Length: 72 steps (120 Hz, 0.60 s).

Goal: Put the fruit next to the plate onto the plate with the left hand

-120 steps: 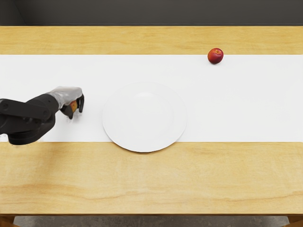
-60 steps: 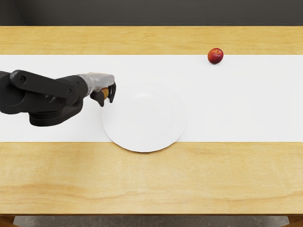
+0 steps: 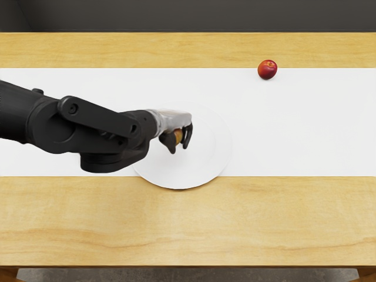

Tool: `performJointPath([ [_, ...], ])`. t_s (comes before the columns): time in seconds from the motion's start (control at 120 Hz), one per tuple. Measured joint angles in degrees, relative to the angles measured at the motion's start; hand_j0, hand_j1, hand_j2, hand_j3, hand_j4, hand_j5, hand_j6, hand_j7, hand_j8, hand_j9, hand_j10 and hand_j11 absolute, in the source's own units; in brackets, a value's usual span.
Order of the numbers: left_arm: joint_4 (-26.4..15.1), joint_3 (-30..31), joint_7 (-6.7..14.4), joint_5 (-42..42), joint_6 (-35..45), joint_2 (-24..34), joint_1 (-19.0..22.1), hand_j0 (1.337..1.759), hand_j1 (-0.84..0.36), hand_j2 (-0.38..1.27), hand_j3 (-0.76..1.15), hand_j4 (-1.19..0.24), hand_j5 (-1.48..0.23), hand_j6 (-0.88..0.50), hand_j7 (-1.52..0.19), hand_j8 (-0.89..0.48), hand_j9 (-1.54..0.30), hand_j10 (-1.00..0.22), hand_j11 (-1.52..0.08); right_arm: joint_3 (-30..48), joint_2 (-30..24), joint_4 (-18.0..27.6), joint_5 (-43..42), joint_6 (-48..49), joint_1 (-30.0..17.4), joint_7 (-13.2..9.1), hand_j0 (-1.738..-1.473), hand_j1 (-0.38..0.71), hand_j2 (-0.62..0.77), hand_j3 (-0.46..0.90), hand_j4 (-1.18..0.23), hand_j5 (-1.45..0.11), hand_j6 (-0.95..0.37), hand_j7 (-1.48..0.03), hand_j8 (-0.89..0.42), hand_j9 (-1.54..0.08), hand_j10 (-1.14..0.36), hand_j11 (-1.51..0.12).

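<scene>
My left hand hangs over the middle of the white plate, its fingers curled around a small orange fruit of which only a sliver shows between them. The dark left arm reaches in from the left edge and covers the plate's left part. I cannot tell whether the fruit touches the plate. The right arm is out of view.
A red apple lies far back right on the white runner, well away from the plate. The wooden table extends toward the front edge below the runner.
The left hand has carried the fruit rightward, from left of the plate, past its rim, to above its middle. The arm now stretches farther into view.
</scene>
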Motion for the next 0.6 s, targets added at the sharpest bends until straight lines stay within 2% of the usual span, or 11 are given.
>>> performJointPath([
  [0.308,0.2,-0.88,0.03,-0.94,0.1,-0.75,0.39,1.641,-0.5,0.38,0.0,-0.9,-1.04,-0.5,-1.07,-0.26,-1.13,-0.47,-1.16,0.0,0.0,0.0,0.0,-0.01,0.0,0.0,-1.658,-0.31,-0.01,0.0,-0.04,-0.05,-0.04,-0.05,-0.04,-0.05,-0.04,-0.05],
  [0.417,0.38,-1.01,-0.1,-1.56,-0.01,-0.75,0.6,1.646,-0.43,0.29,0.0,-0.77,-0.91,-0.56,-0.93,-0.34,-0.98,-0.51,-1.0,0.0,0.0,0.0,0.0,-0.02,0.0,0.0,-1.658,-0.31,-0.01,0.0,-0.04,-0.05,-0.04,-0.05,-0.04,-0.05,-0.04,-0.05],
  [0.6,0.85,-1.25,-0.19,-2.0,-0.14,-1.02,0.97,1.653,-0.25,0.17,0.0,-0.55,-0.68,-0.46,-0.68,-0.37,-0.7,-0.44,-0.71,0.0,0.0,0.02,0.0,0.0,0.0,0.0,-1.658,-0.31,-0.01,0.0,-0.04,-0.05,-0.04,-0.05,-0.04,-0.05,-0.04,-0.05],
])
